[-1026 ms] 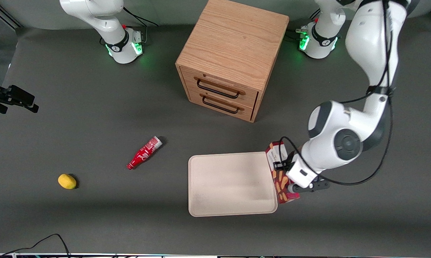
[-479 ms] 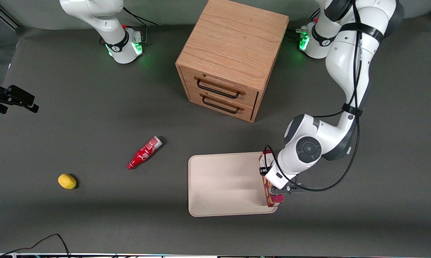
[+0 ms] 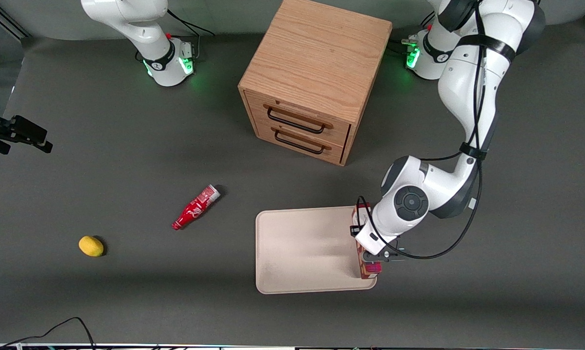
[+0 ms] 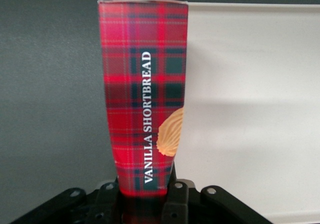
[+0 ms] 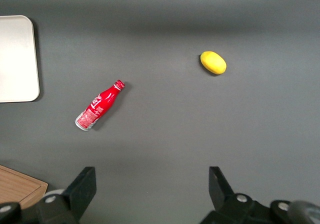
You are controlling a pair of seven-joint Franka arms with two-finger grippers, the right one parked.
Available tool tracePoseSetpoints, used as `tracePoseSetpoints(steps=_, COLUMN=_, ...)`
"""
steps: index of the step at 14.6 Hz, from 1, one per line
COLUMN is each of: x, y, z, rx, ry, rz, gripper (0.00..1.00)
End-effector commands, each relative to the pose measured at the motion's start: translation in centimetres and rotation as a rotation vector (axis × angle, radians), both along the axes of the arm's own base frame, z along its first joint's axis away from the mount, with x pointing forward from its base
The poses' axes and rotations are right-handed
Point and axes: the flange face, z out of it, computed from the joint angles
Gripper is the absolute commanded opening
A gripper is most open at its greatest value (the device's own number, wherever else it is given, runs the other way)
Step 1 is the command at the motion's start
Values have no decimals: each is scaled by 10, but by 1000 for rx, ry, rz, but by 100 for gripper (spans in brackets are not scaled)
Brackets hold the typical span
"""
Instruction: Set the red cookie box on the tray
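Between the gripper fingers, red cookie box clamped at one end, over the tray edge; probably light, stiff, crushable carton, best held across narrow faces.

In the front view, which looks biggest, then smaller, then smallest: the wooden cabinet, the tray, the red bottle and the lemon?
1. wooden cabinet
2. tray
3. red bottle
4. lemon

The pincer holds the red cookie box over the tray's edge.
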Motion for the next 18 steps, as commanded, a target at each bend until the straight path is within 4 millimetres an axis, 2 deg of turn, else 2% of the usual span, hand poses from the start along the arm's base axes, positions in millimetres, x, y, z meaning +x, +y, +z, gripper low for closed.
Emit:
tracePoseSetpoints(steps=1, x=-4, y=-7, z=1, rx=11, ry=-15, rz=10, gripper=40)
tracePoseSetpoints(steps=2, x=-3, y=-7, z=-1, rx=11, ry=-13, rz=9, gripper=72)
tracePoseSetpoints(steps=3, x=-4, y=-6, z=-2, rx=14, ry=-9, rz=10, gripper=94)
tracePoseSetpoints(steps=4, x=-3, y=-3, z=0, rx=17, ry=-5, rz=14, gripper=100)
tracePoseSetpoints(steps=7, x=3, y=4, z=21, rx=18, ry=-21, rz=25, gripper=100)
tracePoseSetpoints(steps=8, x=2, y=6, z=37, rx=28, ry=-18, rz=27, gripper=100)
tracePoseSetpoints(steps=11, x=-3, y=20, z=102, rx=70, ry=8, rz=41, gripper=100)
tracePoseSetpoints(steps=13, x=-10, y=56, z=162, rx=103, ry=32, rz=65, gripper=100)
tracePoseSetpoints(steps=15, x=-27, y=95, z=227, rx=113, ry=69, rz=23, gripper=100)
tracePoseSetpoints(steps=17, x=-45, y=151, z=286, rx=89, ry=91, rz=30, gripper=100)
tracePoseSetpoints(steps=18, x=-57, y=180, z=307, rx=100, ry=112, rz=-2, gripper=100)
